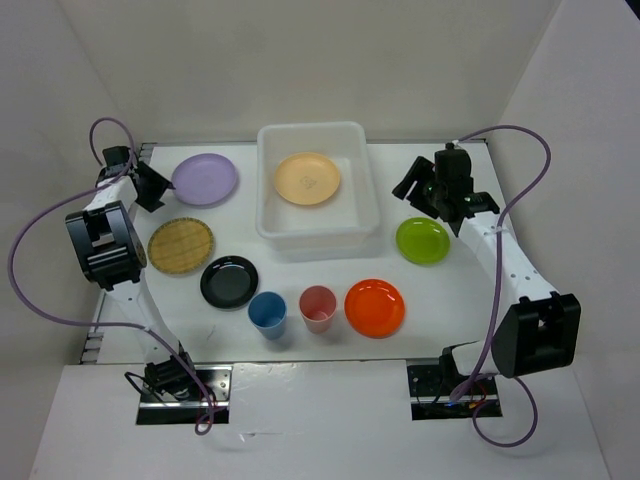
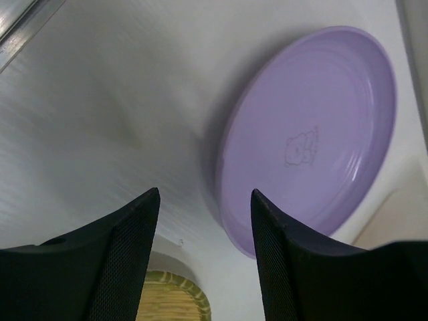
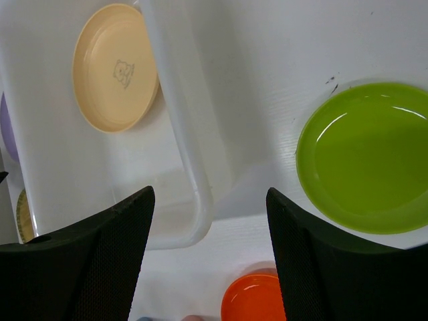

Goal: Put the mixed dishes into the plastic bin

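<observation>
Peach plate (image 1: 307,178) lies in the plastic bin (image 1: 318,238) at 12 o'clock; left gripper (image 2: 204,200), fingers spread and empty, flanks the lilac plate (image 1: 204,180) at the bin's 9 o'clock, right gripper (image 3: 210,197), likewise spread, the lime green plate (image 1: 422,240) at 4 o'clock, evidently each covering its nearest dish.

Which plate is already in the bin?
The peach plate. It lies flat inside the bin; the lilac, woven, black, orange and lime plates all sit on the table outside it.
</observation>
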{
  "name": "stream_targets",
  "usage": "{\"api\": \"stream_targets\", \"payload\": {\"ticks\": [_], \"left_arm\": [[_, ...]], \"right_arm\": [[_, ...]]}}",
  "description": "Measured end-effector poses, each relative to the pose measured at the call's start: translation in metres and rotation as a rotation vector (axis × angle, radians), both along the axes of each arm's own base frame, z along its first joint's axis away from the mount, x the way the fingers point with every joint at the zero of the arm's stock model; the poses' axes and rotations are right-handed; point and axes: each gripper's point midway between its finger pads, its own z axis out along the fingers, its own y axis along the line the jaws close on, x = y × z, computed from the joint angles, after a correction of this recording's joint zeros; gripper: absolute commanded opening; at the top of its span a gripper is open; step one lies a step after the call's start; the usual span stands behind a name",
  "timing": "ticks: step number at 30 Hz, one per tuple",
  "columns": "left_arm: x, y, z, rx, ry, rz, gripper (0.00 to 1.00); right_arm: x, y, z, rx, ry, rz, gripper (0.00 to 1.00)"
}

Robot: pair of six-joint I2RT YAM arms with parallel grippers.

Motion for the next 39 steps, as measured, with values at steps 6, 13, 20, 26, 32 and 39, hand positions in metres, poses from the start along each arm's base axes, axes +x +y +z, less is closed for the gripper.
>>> {"api": "stream_targets", "payload": {"ticks": [6, 13, 20, 26, 32, 39], "left_arm": [[0.009, -0.004, -0.018, 0.035, 0.045, -0.036, 0.64], [0.029, -0.023, -0.022, 0.095, 0.061, -0.095, 0.50], [0.027, -0.036, -0.038, 0.118, 0.115, -0.137, 0.31], [0.030, -0.035, -0.037, 0.121, 0.111, -0.141, 0.00], [0.025, -0.036, -0.035, 0.127, 0.090, -0.136, 0.00], [0.003, -0.039, 0.071, 0.192, -0.040, -0.114, 0.00]], "right_arm": [[0.001, 0.002, -0.005, 0.005, 0.012, 0.011, 0.73], [0.002, 0.004, -0.006, 0.009, 0.014, 0.017, 0.73], [0.003, 0.004, -0.007, 0.009, 0.017, 0.017, 0.73], [0.002, 0.004, -0.007, 0.009, 0.018, 0.017, 0.73], [0.002, 0.004, -0.006, 0.009, 0.016, 0.017, 0.73], [-0.001, 0.002, 0.005, 0.008, -0.011, 0.011, 0.73]]}}
